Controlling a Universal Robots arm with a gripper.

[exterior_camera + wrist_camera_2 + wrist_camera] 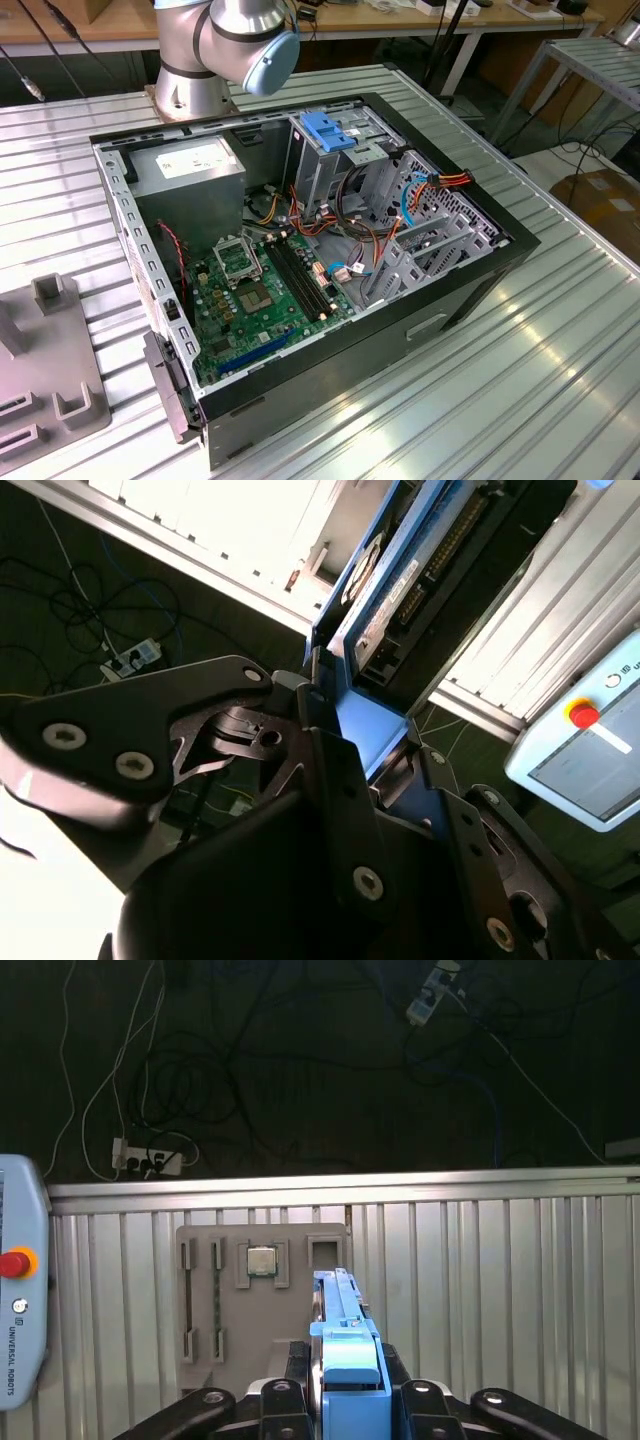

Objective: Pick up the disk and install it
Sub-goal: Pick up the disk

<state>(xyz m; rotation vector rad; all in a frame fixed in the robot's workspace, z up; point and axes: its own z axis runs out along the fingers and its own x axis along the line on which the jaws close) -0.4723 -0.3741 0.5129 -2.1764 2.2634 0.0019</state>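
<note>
The disk, a grey metal drive in a bright blue caddy rail, is clamped between my black fingers in the second wrist view, and my gripper is shut on it. In the first wrist view the disk shows edge-on, rising from the gripper above a ribbed metal table. The open computer case lies on its side in the exterior view, with the arm's base joints behind it.
A blue plastic bracket tops the grey drive cage inside the case, with loose cables beside it. A grey fixture plate holding a processor chip lies on the table. A teach pendant with a red button sits off the table's edge.
</note>
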